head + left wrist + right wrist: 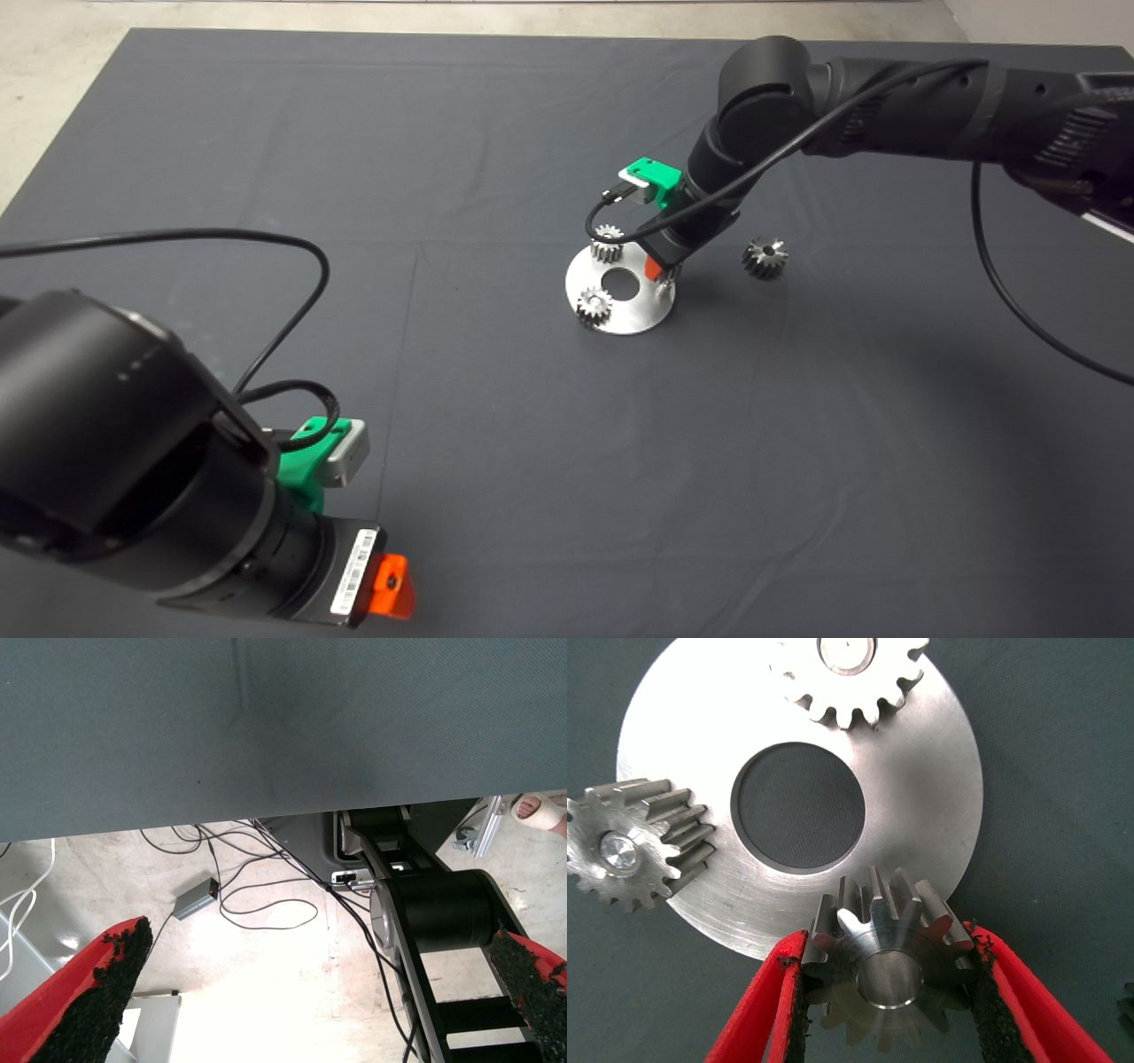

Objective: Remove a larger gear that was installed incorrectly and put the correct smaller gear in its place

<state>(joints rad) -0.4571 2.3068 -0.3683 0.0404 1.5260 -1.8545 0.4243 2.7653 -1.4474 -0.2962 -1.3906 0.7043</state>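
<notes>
Dark mat [266, 133] is covering the table, and a round metal disc [921, 815] with a hole through its middle is lying on it. My right gripper [886, 939] is reaching down at the disc's rim, its fingers [766, 1010] clamping the smaller gear [890, 970] by the tooth tips on both sides. The larger gear [765, 257] is lying on the mat beyond that same rim, apart from the disc. Two pale small gears [633, 846] are sitting elsewhere around the disc's rim. My left gripper [319, 943] is waiting with fingers wide apart, well away from the disc. I am judging the risks: gripping only on tooth tips, the gear may be slipping or twisting free; lowering at a tilt may be jamming it on its pin and dragging the disc along.
</notes>
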